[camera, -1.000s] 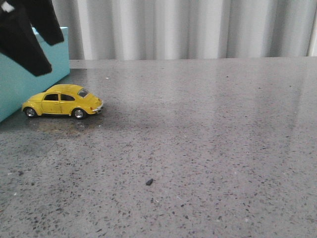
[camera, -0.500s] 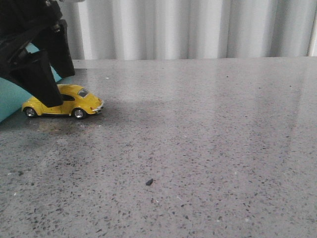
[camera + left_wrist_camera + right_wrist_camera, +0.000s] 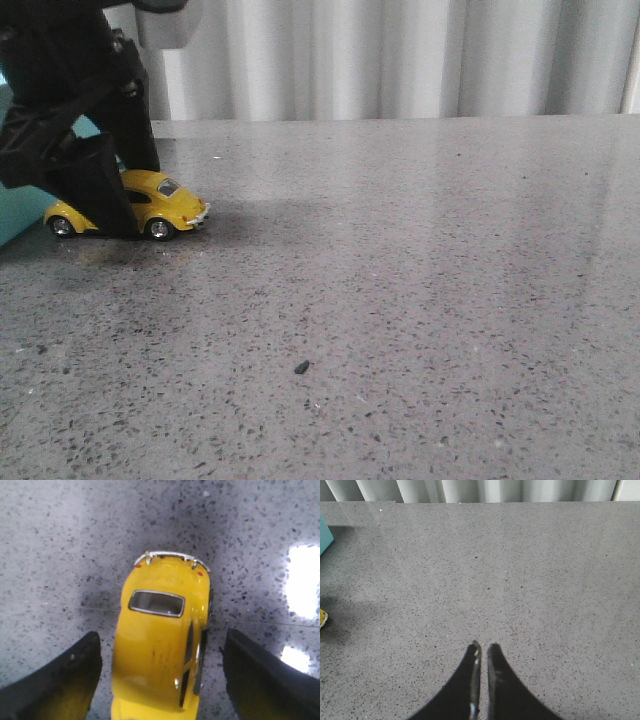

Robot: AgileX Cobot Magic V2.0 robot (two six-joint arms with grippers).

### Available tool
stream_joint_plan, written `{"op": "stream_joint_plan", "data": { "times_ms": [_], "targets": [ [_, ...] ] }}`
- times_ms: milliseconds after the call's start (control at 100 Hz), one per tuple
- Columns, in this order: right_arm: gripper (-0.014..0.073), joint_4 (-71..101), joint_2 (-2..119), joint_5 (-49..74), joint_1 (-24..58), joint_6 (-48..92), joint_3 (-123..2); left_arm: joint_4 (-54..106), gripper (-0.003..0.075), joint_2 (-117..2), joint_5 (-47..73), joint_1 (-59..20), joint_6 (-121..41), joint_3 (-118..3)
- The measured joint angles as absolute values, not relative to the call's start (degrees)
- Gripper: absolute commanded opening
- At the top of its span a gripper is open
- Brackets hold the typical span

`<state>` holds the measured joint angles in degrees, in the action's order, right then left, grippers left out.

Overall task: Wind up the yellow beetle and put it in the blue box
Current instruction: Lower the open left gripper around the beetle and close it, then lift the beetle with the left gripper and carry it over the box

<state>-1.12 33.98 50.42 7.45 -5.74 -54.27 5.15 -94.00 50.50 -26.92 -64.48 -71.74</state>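
Observation:
The yellow beetle stands on its wheels on the grey table, just in front of the blue box at the far left. My left gripper is down over the car and open. In the left wrist view the beetle lies between the two black fingers, with a gap of table on each side. The arm hides most of the box and the car's middle. My right gripper is shut and empty above bare table. A corner of the box and a sliver of the beetle show in the right wrist view.
The speckled grey table stretches to the right and the front. A small dark speck lies near the front middle. A pale curtain hangs behind the table's far edge.
My left gripper has come down from above the blue box and now straddles the yellow beetle. The car has not moved.

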Motion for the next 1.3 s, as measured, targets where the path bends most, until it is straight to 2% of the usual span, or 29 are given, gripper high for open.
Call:
{"op": "stream_joint_plan", "data": {
  "times_ms": [250,510,690,990,1300],
  "targets": [
    [-0.0041,-1.1,34.0,50.4,7.4,-5.7,-54.3,5.2,0.0455,-94.8,50.2,-26.9,-64.5,-71.7],
    [-0.0041,-1.1,34.0,50.4,7.4,-5.7,-54.3,5.1,0.0226,-94.8,50.0,-26.9,-64.5,-71.9],
    [-0.0041,-1.1,34.0,50.4,7.4,-5.7,-54.3,5.1,0.0137,-94.8,50.0,-26.9,-64.4,-71.9],
    [-0.0041,-1.1,34.0,50.0,7.4,-5.7,-54.3,5.3,0.013,-94.8,50.4,-26.9,-64.3,-74.7],
    [-0.0041,-1.1,34.0,50.0,7.4,-5.7,-54.2,7.6,0.013,-94.8,56.7,-26.9,-61.6,-87.9]
  ]
}}
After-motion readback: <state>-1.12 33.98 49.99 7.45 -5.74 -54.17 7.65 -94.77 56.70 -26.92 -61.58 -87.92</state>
